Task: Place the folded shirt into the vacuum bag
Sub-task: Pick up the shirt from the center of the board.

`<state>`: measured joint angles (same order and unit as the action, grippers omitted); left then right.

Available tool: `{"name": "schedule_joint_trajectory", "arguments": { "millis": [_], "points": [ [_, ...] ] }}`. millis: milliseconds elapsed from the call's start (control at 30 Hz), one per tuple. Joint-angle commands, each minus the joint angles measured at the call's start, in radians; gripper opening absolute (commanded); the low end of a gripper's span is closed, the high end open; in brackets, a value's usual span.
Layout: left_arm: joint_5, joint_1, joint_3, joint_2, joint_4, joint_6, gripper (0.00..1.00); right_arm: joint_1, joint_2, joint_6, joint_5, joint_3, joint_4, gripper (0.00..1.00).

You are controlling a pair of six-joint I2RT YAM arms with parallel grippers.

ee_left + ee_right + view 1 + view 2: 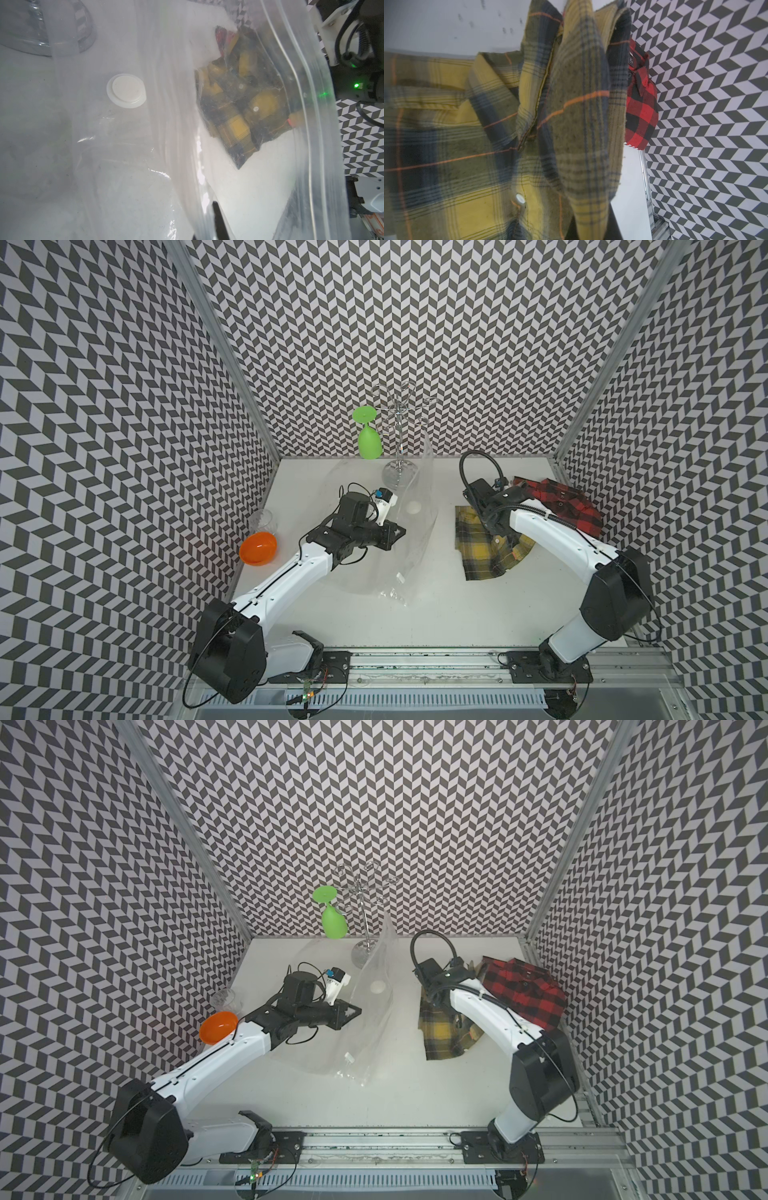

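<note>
Left gripper, left of centre in both top views, is clamped on the upper film of the vacuum bag. It holds that layer raised so that the bag mouth stands open toward the right of the frame. The exact pinch point is hard to see through the clear plastic; it appears to be near the zip strip. The valve cap sits on the lower layer, which rests on the table.

Right gripper, right of centre, is closed on a bunched fold of the yellow plaid shirt. That fold is lifted; the rest lies on the table, apart from the bag mouth. 1 red plaid shirt lies just beside it at far right, untouched.

Judgement: the grasp is made; the transfer into the bag is not yet done.
</note>
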<state>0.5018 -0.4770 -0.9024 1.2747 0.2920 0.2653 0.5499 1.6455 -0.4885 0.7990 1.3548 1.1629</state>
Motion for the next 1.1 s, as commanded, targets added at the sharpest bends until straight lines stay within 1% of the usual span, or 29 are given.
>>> {"name": "schedule_joint_trajectory", "arguments": {
  "millis": [0,167,233,300,367,400,467,533,567,633,767,800,867,900,933,1000,1033,1067],
  "points": [
    [-0.006,0.007,0.023,-0.03,-0.037,0.0,0.0,0.053,0.049,-0.054,0.046,-0.016,-0.059,0.0],
    [-0.019,0.009,0.07,-0.032,-0.051,0.006,0.0,0.089,0.054,-0.077,-0.003,-0.062,-0.215,0.0],
    [-0.022,0.009,0.077,-0.028,-0.053,0.006,0.0,0.091,0.039,-0.071,-0.073,-0.098,-0.286,0.0],
    [-0.022,0.008,0.076,-0.025,-0.052,0.006,0.0,0.088,0.006,-0.051,-0.152,-0.17,-0.396,0.02],
    [-0.022,0.009,0.07,-0.02,-0.053,0.006,0.0,0.064,-0.016,-0.031,-0.22,-0.247,-0.499,0.02],
    [-0.02,0.009,0.066,-0.016,-0.053,0.005,0.0,0.037,-0.012,-0.022,-0.264,-0.274,-0.519,0.02],
    [-0.017,0.009,0.061,-0.011,-0.048,0.005,0.0,-0.001,0.002,-0.008,-0.31,-0.298,-0.537,0.03],
    [-0.017,0.008,0.059,-0.009,-0.048,0.004,0.0,-0.021,0.009,0.016,-0.342,-0.323,-0.567,0.07],
    [-0.017,0.009,0.06,-0.008,-0.048,0.004,0.0,-0.03,0.015,0.029,-0.37,-0.331,-0.584,0.11],
    [-0.017,0.008,0.06,-0.005,-0.05,0.004,0.0,-0.052,0.034,0.046,-0.429,-0.339,-0.606,0.21],
    [-0.019,0.01,0.053,0.0,-0.044,0.005,0.0,-0.082,0.053,0.072,-0.528,-0.352,-0.645,0.45],
    [-0.021,0.01,0.05,-0.001,-0.042,0.003,0.0,-0.084,0.05,0.073,-0.532,-0.355,-0.651,0.47],
    [-0.026,0.011,0.049,-0.002,-0.038,0.004,0.0,-0.087,0.038,0.073,-0.546,-0.358,-0.654,0.47],
    [-0.026,0.013,0.049,-0.002,-0.038,0.002,0.0,-0.091,0.028,0.085,-0.599,-0.358,-0.662,0.59],
    [-0.027,0.014,0.048,0.0,-0.037,0.003,0.0,-0.093,0.018,0.087,-0.613,-0.356,-0.661,0.61],
    [-0.027,0.015,0.045,0.003,-0.036,0.005,0.0,-0.095,0.002,0.087,-0.613,-0.35,-0.656,0.61],
    [-0.028,0.015,0.045,0.003,-0.036,0.005,0.0,-0.094,-0.007,0.087,-0.654,-0.343,-0.649,0.61],
    [-0.027,0.015,0.043,0.006,-0.036,0.006,0.0,-0.095,-0.015,0.087,-0.654,-0.342,-0.644,0.61]
  ]
}}
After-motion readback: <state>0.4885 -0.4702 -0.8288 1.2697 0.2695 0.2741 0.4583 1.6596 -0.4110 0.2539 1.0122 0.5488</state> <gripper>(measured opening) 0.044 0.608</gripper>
